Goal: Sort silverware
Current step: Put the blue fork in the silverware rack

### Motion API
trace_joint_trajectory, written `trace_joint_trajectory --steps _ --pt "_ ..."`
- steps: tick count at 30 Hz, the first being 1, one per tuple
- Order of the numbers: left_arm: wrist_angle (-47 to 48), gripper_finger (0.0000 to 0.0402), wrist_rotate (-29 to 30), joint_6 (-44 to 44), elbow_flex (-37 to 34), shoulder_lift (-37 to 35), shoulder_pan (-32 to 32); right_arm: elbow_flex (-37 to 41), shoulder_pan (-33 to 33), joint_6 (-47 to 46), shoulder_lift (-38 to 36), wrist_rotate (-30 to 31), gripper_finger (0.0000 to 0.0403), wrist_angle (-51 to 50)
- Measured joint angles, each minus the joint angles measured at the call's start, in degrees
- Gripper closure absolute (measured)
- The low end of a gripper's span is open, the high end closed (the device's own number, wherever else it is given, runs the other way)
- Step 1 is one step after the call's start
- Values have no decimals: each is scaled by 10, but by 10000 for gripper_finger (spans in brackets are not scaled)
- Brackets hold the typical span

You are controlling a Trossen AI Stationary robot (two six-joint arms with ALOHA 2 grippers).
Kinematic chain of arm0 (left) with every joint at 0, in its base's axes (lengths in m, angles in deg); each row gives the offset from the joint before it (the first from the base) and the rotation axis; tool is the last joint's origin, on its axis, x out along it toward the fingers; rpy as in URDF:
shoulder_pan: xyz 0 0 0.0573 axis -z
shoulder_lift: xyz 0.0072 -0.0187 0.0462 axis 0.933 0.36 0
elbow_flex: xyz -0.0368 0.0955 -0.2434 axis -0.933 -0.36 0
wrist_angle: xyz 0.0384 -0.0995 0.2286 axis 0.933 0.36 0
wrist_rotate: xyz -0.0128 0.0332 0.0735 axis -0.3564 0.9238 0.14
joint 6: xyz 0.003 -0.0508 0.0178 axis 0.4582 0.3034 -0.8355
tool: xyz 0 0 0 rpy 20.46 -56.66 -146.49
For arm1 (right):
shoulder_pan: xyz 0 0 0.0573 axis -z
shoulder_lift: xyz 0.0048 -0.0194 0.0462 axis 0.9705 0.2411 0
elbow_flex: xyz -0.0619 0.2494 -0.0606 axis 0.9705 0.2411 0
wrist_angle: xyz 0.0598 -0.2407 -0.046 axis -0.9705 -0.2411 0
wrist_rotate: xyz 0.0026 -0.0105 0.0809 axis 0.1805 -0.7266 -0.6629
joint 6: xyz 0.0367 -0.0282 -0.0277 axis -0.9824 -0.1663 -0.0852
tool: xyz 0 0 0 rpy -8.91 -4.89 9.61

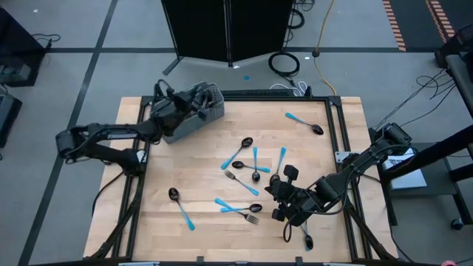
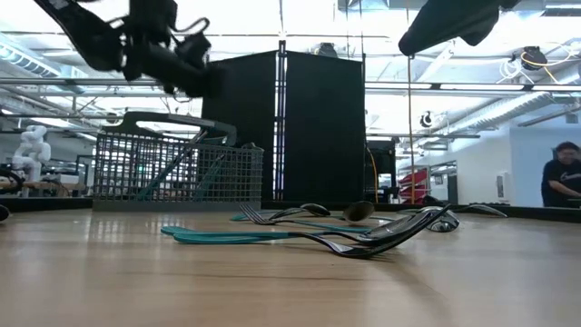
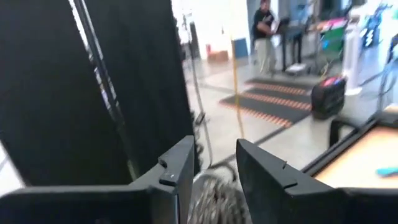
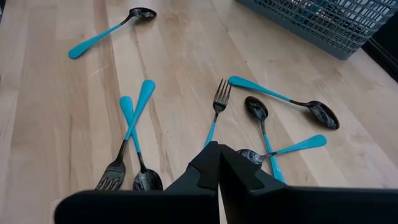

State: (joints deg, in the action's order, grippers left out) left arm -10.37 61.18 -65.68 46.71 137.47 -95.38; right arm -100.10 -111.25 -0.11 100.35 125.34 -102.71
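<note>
Silverware with light-blue handles lies scattered flat on the wooden table (image 1: 199, 185): spoons (image 1: 303, 123) (image 1: 238, 154) (image 1: 181, 207), a fork (image 1: 242, 181) and a crossed pair (image 1: 238, 208). The right wrist view shows the fork (image 4: 214, 106), spoons (image 4: 286, 99) (image 4: 109, 31) and the crossed pair (image 4: 130, 137). My right gripper (image 1: 272, 188) (image 4: 219, 155) hangs shut and empty above the fork's handle end. My left gripper (image 1: 201, 100) (image 3: 214, 168) is open and empty above the grey wire-mesh basket (image 1: 194, 114) (image 2: 172, 168) at the far left.
One spoon (image 1: 305, 238) lies under my right arm near the near edge. A raised dark frame (image 1: 336, 125) borders the table. A black cabinet (image 1: 229, 29) stands behind the far edge. A person (image 2: 563, 177) stands far off in the room.
</note>
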Motion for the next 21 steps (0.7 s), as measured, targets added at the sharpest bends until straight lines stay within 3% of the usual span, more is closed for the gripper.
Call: trace_joint_trajectory --steps 3,5,11,14,17,21 --pt "31 284 -4 0 0 -49 26 0 0 -3 0 0 403 0" --pt "80 284 -40 6 1 -82 46 0 -1 -4 0 0 403 0" --pt "286 284 -319 75 1 -142 104 0 -1 -34 0 -3 403 -1" --pt "355 284 -414 116 -6 -142 142 0 -1 -39 9 -2 403 0" --pt "345 284 -431 146 -37 -132 199 0 -1 -37 23 -1 403 1" --pt "250 284 -379 147 -89 -117 280 0 4 -31 43 0 403 0"
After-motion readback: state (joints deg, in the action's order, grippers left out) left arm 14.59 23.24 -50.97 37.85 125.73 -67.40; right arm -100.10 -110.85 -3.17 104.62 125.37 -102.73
